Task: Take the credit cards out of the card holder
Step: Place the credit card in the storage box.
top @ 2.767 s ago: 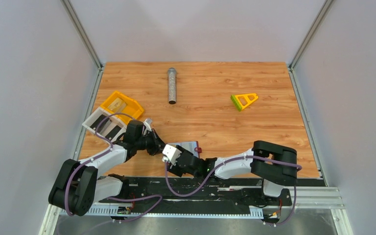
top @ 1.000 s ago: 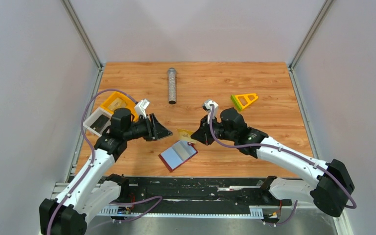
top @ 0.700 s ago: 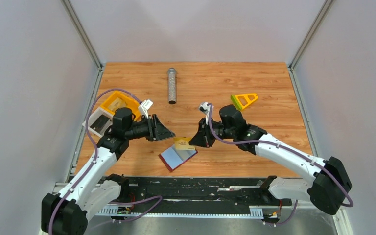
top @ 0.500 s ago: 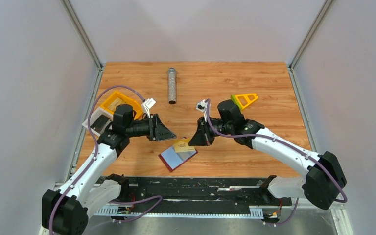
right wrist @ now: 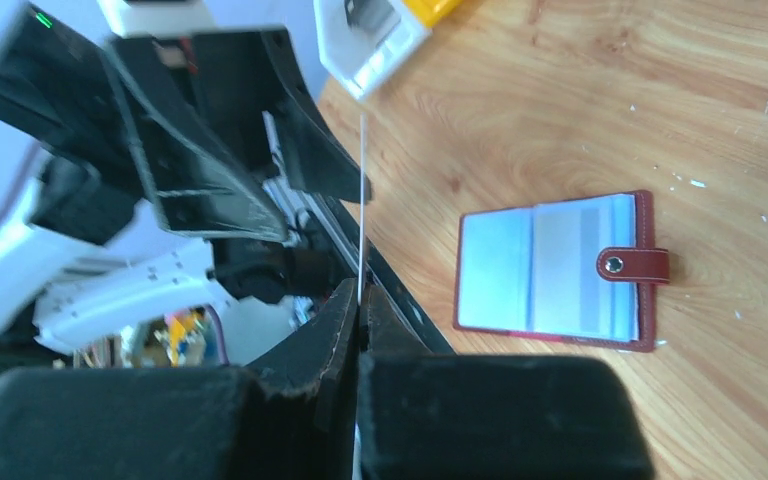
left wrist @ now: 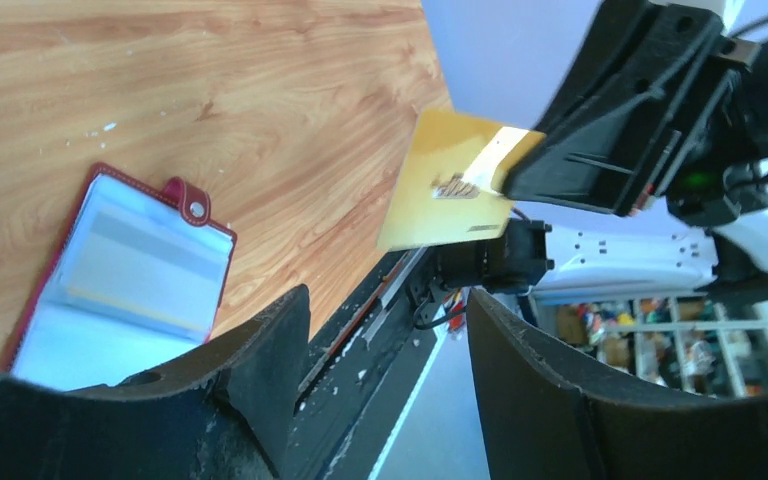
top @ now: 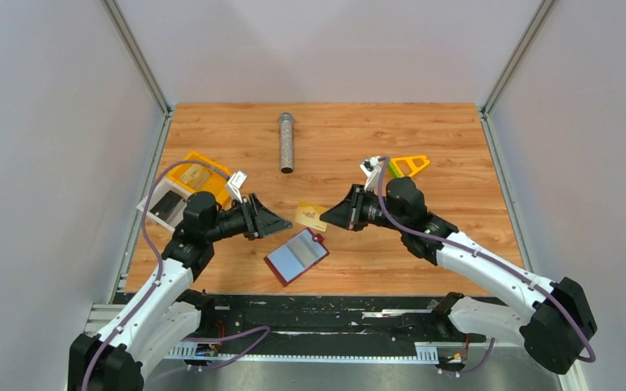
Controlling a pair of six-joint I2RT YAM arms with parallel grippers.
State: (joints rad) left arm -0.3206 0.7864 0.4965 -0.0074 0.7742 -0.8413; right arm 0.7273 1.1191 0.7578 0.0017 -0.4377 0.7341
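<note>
Yellow tray (top: 212, 167): at 9 o'clock on the desk (top: 456, 147).
Left tool (top: 277, 221): released, empty, facing the gold card (top: 310, 216), probably to receive it.
Tube (top: 286, 142): at 12 o'clock, well apart.
Card holder (top: 296, 256): unfolded flat on the desk, at 6 o'clock of the gold card.
Gold card: out of the holder, raised between both tools.
Right tool (top: 332, 218): clenched on the gold card.
Triangle (top: 407, 167): at 2 o'clock, no obstacle.
</note>
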